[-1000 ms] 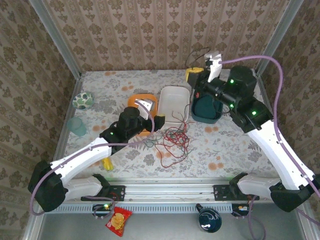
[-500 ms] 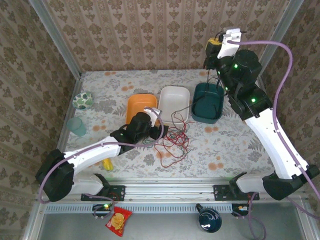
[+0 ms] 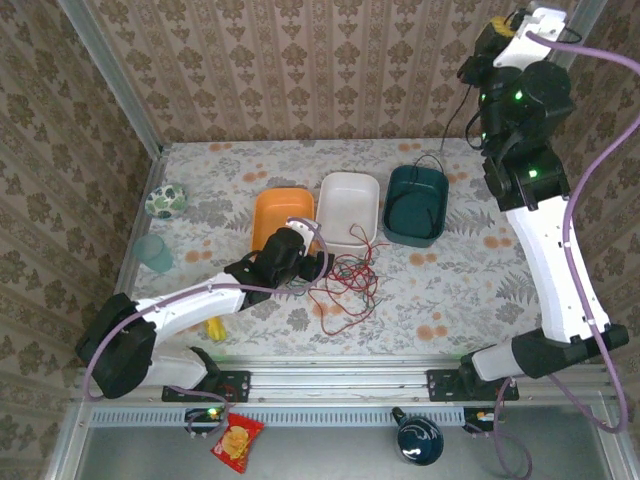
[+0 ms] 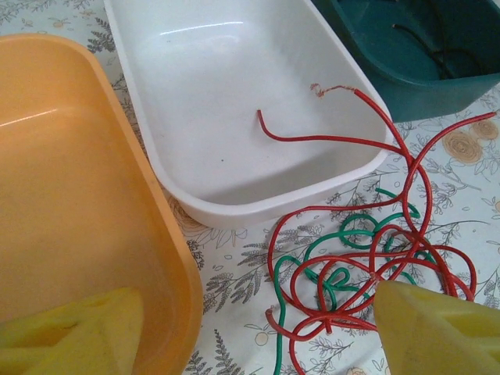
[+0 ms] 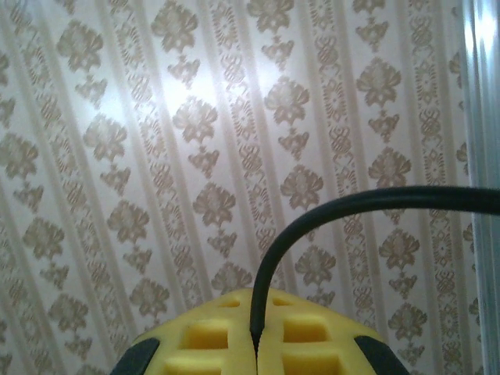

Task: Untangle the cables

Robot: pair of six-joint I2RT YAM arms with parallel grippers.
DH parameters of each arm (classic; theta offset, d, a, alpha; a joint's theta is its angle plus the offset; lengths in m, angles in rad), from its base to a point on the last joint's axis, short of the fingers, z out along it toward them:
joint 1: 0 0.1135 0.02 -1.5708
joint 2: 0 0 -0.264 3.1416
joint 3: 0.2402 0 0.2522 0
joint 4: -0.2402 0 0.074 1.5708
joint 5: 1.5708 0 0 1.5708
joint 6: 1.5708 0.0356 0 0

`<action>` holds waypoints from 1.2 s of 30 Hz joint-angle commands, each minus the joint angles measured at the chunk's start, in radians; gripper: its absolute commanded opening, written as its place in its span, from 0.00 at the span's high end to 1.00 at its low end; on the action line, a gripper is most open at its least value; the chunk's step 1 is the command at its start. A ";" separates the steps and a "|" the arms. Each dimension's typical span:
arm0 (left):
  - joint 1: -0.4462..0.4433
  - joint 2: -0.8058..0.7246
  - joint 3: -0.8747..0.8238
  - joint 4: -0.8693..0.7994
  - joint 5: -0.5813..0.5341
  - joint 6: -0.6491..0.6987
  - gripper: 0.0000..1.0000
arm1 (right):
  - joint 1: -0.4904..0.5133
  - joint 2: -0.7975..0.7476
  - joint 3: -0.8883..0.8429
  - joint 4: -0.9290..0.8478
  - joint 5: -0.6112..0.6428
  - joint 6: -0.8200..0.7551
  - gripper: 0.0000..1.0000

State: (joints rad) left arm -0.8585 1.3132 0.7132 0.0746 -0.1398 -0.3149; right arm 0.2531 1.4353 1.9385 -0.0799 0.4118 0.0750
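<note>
Right fingers (image 5: 211, 340) are pinched shut on the black cable (image 5: 328, 207), held high, probably to draw its length clear of the tangle, its tail hanging into the teal bin (image 3: 412, 238). Left fingers (image 4: 437, 328) gape empty over the red cable (image 4: 344, 141) and green cable (image 4: 312, 250), knotted on the tabletop (image 3: 470, 290) just beside the white bin (image 4: 226, 207); open room lies rightward.

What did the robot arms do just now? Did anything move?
The right claw, shut on the black cable, swung up high and to the right, lifting that cable above the teal tray. The left claw, open, sank lower by the orange tray's edge, beside the tangle of red cable and green cable. The trays and the tangle stayed put.
</note>
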 commanded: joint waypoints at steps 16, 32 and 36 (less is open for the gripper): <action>-0.004 0.008 0.008 -0.017 -0.008 -0.012 0.22 | -0.051 0.291 0.402 -0.364 0.002 0.095 1.00; -0.004 0.008 -0.003 -0.006 -0.017 -0.016 0.21 | -0.018 0.391 0.550 -0.554 -0.035 0.113 1.00; -0.006 0.005 -0.007 -0.003 -0.020 -0.028 0.21 | -0.011 0.411 0.562 -0.607 -0.052 0.115 1.00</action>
State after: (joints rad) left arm -0.8589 1.3342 0.7132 0.0746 -0.1402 -0.3187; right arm 0.2352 1.8256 2.4702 -0.6060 0.3836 0.1802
